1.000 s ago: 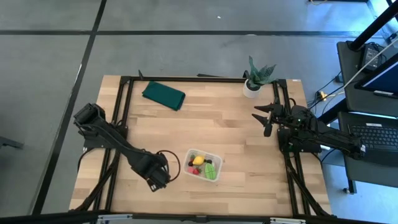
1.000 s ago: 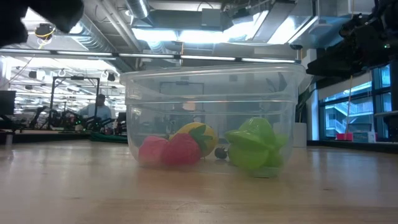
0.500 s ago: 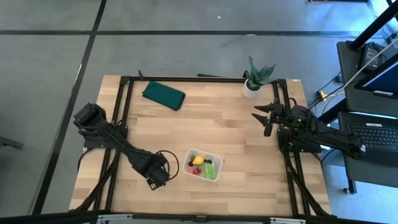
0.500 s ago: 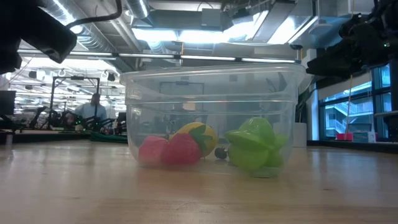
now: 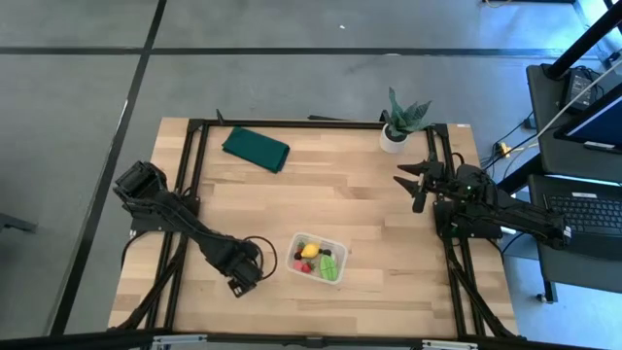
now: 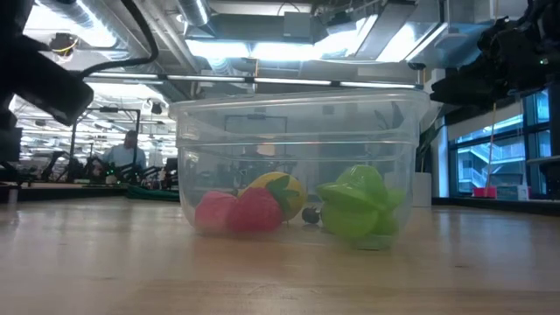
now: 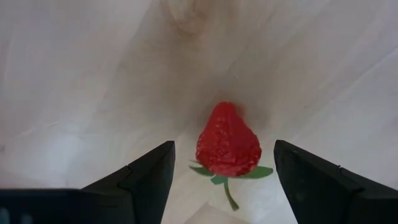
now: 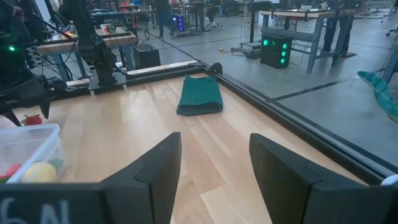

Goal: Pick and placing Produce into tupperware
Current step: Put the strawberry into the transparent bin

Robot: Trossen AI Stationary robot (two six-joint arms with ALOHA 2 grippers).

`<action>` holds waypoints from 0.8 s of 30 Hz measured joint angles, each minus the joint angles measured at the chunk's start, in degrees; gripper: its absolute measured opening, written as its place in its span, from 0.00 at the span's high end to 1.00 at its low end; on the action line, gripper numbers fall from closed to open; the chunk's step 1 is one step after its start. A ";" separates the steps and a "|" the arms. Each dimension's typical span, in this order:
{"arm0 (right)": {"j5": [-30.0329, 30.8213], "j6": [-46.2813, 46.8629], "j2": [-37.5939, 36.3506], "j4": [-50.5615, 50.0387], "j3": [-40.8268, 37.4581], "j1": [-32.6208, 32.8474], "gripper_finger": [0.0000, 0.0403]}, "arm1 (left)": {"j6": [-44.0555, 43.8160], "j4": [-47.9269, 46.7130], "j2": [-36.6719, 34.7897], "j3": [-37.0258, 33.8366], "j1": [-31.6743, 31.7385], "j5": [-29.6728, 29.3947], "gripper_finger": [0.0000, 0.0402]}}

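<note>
One small clear plastic rectangular tub (image 5: 318, 259) sits on the light wooden desk (image 5: 350, 185), at lower centre of the high view.

Countable inside it in the low view:
- two red strawberry-like pieces (image 6: 238, 212), side by side against the near wall;
- one yellow lemon-like piece (image 6: 278, 190) behind them;
- one light green piece (image 6: 359, 203) to their right;
- one small dark berry-like piece (image 6: 310, 214) between the yellow and green pieces.

Further dark pieces cannot be counted with certainty.

A third red strawberry with a green stem (image 7: 227, 142) lies on the bare desk outside the tub. In the left wrist view it sits between the two fingers of the left tool (image 7: 225, 171), which stand apart on either side and are not touching it. In the high view the left tool (image 5: 243, 277) is at lower centre-left, just left of the tub.

The right tool (image 5: 410, 181) hangs over the right part of the desk, well apart from the tub. Its fingers are apart and hold nothing.

One dark green folded cloth (image 5: 256, 149) lies at the upper left of the desk. One spiky green plant in a white pot (image 5: 400, 122) stands at the upper right corner.
</note>
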 joint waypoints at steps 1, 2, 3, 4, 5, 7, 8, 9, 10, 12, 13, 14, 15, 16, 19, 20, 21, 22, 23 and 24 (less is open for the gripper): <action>0.00 0.00 0.00 0.00 0.00 0.00 0.52 | -0.01 0.91 0.00 -0.45 0.00 0.03 0.35; 0.00 0.00 -0.02 0.00 0.00 0.02 0.52 | -0.01 1.88 0.00 -0.80 0.00 0.03 0.35; 0.00 0.00 -0.01 0.00 0.00 0.01 0.52 | 0.01 2.68 0.00 -1.13 0.00 0.02 0.36; 0.00 -0.02 -0.02 0.00 0.00 0.02 0.52 | 0.00 3.18 0.00 -1.34 0.00 0.02 0.36; 0.00 -0.02 -0.01 -0.02 0.00 0.01 0.52 | 0.01 3.57 0.00 -1.61 0.00 0.02 0.37; 0.00 -0.04 0.00 -0.02 0.00 0.02 0.52 | 0.01 3.69 0.00 -1.94 0.00 0.01 0.39; 0.00 -0.04 0.00 -0.02 0.00 0.01 0.52 | 0.01 3.70 0.00 -2.06 0.00 0.03 0.40; 0.00 -0.02 -0.01 -0.02 0.00 0.00 0.52 | 0.01 3.67 0.00 -2.19 0.00 0.05 0.40; 0.00 -0.02 0.00 -0.02 0.00 0.01 0.52 | 0.01 3.64 0.00 -2.27 0.00 0.07 0.41; 0.00 -0.02 0.00 -0.04 0.00 0.02 0.52 | 0.03 3.67 0.00 -2.28 0.00 0.07 0.43; 0.00 -0.02 -0.02 -0.04 0.00 0.01 0.52 | 0.03 3.67 0.00 -2.28 0.00 0.07 0.44; 0.00 -0.02 -0.02 -0.05 0.00 0.02 0.52 | 0.03 3.65 0.00 -2.28 0.00 0.07 0.45; 0.00 -0.02 -0.02 -0.05 0.00 0.00 0.52 | 0.03 3.67 0.00 -2.28 0.00 0.05 0.46; 0.00 -0.02 0.00 -0.04 0.00 0.02 0.52 | 0.03 3.65 0.00 -2.28 0.00 0.03 0.47; 0.00 -0.09 0.00 -0.07 0.00 0.00 0.52 | 0.02 3.65 0.00 -2.28 0.00 0.03 0.51; 0.00 -0.09 -0.02 -0.07 0.00 0.02 0.52 | 0.03 3.65 0.00 -2.28 0.00 0.03 0.52; 0.00 -0.09 -0.02 -0.07 0.00 0.01 0.52 | 0.03 3.65 0.00 -2.28 0.00 0.01 0.53; 0.00 -0.09 0.00 -0.08 0.00 0.01 0.52 | 0.03 3.65 0.00 -2.28 0.00 0.02 0.54; 0.00 -0.12 -0.01 -0.07 0.00 0.00 0.52 | 0.03 3.65 0.00 -2.28 0.00 0.01 0.55; 0.00 -0.14 -0.01 -0.08 0.00 0.00 0.52 | 0.03 3.65 0.00 -2.28 0.00 0.01 0.57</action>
